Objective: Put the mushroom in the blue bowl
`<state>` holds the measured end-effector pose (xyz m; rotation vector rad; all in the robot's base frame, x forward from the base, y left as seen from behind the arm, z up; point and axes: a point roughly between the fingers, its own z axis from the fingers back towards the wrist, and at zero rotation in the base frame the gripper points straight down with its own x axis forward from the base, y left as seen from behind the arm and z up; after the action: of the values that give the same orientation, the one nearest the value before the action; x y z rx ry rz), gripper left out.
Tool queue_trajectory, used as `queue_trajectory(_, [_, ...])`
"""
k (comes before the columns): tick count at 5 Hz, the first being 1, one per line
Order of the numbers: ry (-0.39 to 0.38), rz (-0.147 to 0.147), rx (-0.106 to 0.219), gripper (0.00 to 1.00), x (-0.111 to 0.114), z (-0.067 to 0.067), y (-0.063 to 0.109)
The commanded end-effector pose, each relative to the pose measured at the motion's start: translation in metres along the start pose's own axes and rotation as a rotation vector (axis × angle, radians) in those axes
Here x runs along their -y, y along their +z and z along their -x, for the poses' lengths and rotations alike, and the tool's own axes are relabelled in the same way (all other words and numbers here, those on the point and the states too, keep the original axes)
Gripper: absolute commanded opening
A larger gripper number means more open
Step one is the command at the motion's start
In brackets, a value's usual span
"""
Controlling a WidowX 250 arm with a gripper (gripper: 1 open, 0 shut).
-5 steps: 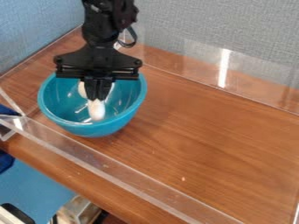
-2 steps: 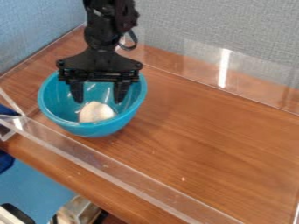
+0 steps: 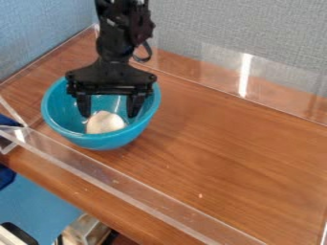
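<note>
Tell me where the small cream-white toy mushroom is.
The small cream-white toy mushroom lies inside the glossy turquoise-blue plastic bowl, at the camera view's left, below the open black gripper.

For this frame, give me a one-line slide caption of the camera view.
Open gripper poised over the blue bowl on the wooden table, the mushroom lying free inside.

Arm (image 3: 124, 29) cut off by top edge, upper links out of view. Far rim of bowl (image 3: 64, 124) hidden behind gripper (image 3: 114, 100) crossbar and fingers. Mushroom (image 3: 105, 122) partly screened by a finger; cap and stem not separable, brownish mark too small to tell. Table (image 3: 217, 144) cropped at right and bottom edges. Clear wall (image 3: 76, 163) edges faint, corners hard to trace. Dark objects at bottom-left corner cut off, unidentifiable.
</note>
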<state>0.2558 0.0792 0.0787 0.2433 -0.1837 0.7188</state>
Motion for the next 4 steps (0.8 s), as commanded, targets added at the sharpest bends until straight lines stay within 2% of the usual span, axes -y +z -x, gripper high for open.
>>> queue_trajectory(1, [0.014,0.015,0.033,0.0,0.0043,-0.0103,0.0032])
queue_trajectory(2, [0.021,0.014,0.027,1.0,0.0053,-0.0105,0.0004])
queue_trajectory(3, [0.026,0.012,0.021,1.0,0.0066,-0.0107,-0.002])
queue_trajectory(4, [0.031,0.009,0.018,0.0,0.0071,-0.0109,-0.0061])
